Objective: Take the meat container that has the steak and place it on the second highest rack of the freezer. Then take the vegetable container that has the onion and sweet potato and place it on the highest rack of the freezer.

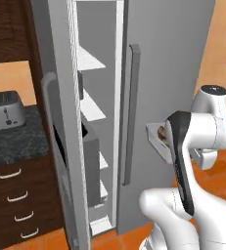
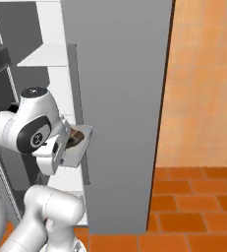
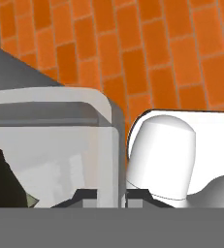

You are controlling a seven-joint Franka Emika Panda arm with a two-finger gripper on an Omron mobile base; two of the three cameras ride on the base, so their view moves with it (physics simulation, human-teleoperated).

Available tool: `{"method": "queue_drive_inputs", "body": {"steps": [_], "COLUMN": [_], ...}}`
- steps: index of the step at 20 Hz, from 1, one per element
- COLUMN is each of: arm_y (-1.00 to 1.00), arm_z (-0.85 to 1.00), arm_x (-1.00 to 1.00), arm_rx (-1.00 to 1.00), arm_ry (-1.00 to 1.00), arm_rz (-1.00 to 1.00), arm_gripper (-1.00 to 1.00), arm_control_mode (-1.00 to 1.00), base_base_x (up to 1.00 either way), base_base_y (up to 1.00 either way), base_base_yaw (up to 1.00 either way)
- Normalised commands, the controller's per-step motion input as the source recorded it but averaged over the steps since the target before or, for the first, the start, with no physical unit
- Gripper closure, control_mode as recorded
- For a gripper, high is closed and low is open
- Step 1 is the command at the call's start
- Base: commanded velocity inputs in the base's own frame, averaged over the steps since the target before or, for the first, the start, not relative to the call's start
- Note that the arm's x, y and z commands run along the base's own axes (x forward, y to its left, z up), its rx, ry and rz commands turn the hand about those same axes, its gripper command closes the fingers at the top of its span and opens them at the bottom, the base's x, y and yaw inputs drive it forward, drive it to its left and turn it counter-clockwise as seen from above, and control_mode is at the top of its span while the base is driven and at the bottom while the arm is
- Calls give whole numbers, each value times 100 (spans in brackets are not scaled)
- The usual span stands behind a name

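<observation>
end effector (image 3: 111, 193) clamped on meat container (image 2: 79, 142) rim, steak (image 2: 75, 136) inside, before open freezer (image 1: 97, 122)

The freezer (image 1: 97, 146) is viewed from behind the arm, left and right, and is shared by both base views. The tray wall (image 3: 111, 145) pinched between the jaws is seen very close from the hand view, with tiled floor (image 3: 133, 48) beyond.

The freezer (image 1: 99, 122) stands open, its upper white shelves bare with free room above each. Its open door (image 1: 60, 136) flanks that gap on the left, and the closed grey refrigerator door (image 1: 163, 73) walls it on the right.
</observation>
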Motion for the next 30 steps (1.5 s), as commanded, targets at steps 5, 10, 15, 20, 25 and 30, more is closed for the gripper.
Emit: {"method": "queue_drive_inputs", "body": {"steps": [5,10,15,20,25,30], "arm_y": [0,0,0,0,0,0], "arm_z": [0,0,0,0,0,0], "arm_x": [0,0,0,0,0,0], "arm_rx": [0,0,0,0,0,0], "arm_ry": [0,0,0,0,0,0], "arm_rz": [0,0,0,0,0,0], "arm_gripper": [100,100,100,100,100,100], "arm_control_mode": [100,100,100,100,100,100], "base_base_x": [44,34,38,46,46,55], "base_base_y": [-25,-36,-21,-24,-23,-41], "base_base_yaw": [72,54,29,18,12,3]}}
